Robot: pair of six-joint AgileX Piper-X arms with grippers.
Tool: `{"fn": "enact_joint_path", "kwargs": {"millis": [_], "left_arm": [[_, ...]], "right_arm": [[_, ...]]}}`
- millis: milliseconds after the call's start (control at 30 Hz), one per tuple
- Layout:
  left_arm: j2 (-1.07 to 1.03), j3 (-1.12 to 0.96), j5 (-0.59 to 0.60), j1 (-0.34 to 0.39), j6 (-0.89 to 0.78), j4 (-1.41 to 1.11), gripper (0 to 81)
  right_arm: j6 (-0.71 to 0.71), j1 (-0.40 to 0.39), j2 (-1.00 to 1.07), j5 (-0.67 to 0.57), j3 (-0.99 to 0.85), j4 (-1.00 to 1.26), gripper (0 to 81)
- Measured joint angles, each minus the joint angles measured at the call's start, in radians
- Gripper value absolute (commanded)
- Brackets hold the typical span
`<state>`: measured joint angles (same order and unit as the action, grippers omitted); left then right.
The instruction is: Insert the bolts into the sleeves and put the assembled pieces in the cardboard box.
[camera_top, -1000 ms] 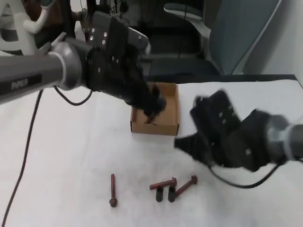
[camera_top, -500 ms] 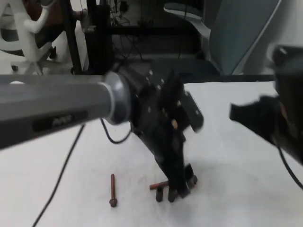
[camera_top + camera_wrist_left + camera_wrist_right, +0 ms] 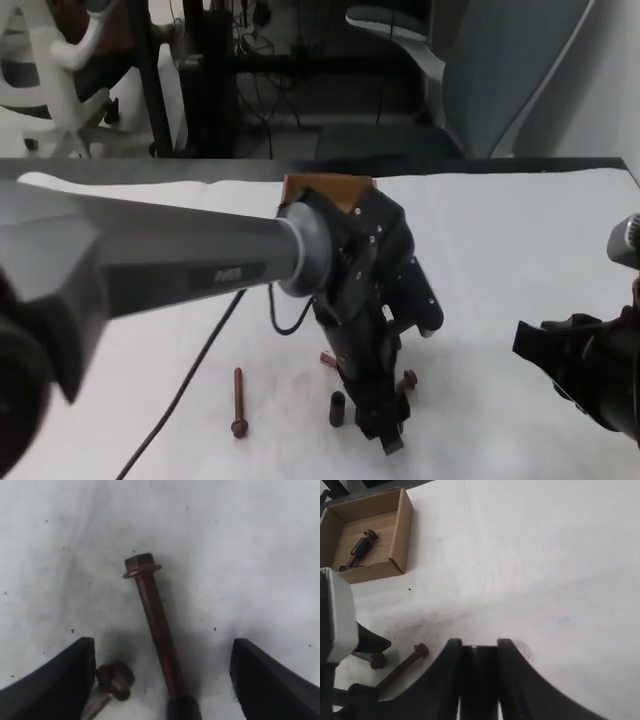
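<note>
My left gripper [image 3: 388, 432] hangs open just above the loose parts near the bench's front. Between its fingers [image 3: 60, 690] lies a rusty bolt [image 3: 154, 617], its far end at a black sleeve [image 3: 182, 710]. A second bolt's head [image 3: 115, 677] lies beside one finger. Another black sleeve [image 3: 337, 407] stands left of that gripper, and a third bolt [image 3: 238, 400] lies farther left. The cardboard box [image 3: 395, 540] holds one assembled piece [image 3: 360, 545]. My right gripper [image 3: 479, 652] is shut on a black sleeve, low over bare cloth at the right edge [image 3: 590, 370].
The left arm [image 3: 200, 260] stretches across the bench and hides most of the cardboard box [image 3: 330, 188] in the high view. White cloth [image 3: 500, 250] covers the bench. Chairs and stands are behind the far edge.
The left arm has swung from over the box down to the bolts and sleeves at the front. The right arm has pulled back toward the right edge.
</note>
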<state>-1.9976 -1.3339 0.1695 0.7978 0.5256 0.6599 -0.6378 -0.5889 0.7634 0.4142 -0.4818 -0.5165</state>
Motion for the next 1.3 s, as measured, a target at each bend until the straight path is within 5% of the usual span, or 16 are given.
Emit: {"fn": "enact_joint_path", "kwargs": {"millis": [633,733,767,833,867,1100,1300], "left_arm": [[-0.082,-0.110,-0.017,0.000,-0.002,-0.035,70.0],[-0.102,-0.139,-0.021,0.000,-0.006,0.000,55.3],[-0.104,-0.142,-0.021,0.002,-0.009,0.009,44.2],[-0.104,-0.145,-0.025,0.008,-0.009,0.023,9.2],[-0.104,-0.145,-0.032,0.013,-0.014,0.029,0.7],[-0.094,-0.145,-0.060,0.016,-0.090,0.013,1.8],[0.082,-0.125,0.059,-0.053,-0.190,-0.074,1.8]], "right_arm": [[-0.008,0.000,0.000,-0.047,0.000,0.000,0.4],[-0.015,0.000,0.000,-0.052,0.000,0.000,0.4],[-0.015,0.000,0.000,-0.055,0.000,0.000,0.4],[-0.015,0.000,0.000,-0.055,0.000,0.000,0.4],[-0.015,0.000,0.000,-0.055,0.000,0.000,0.4],[0.134,0.000,-0.008,-0.080,0.000,0.016,0.4],[0.310,0.000,-0.064,-0.084,0.002,0.050,0.4]]}}
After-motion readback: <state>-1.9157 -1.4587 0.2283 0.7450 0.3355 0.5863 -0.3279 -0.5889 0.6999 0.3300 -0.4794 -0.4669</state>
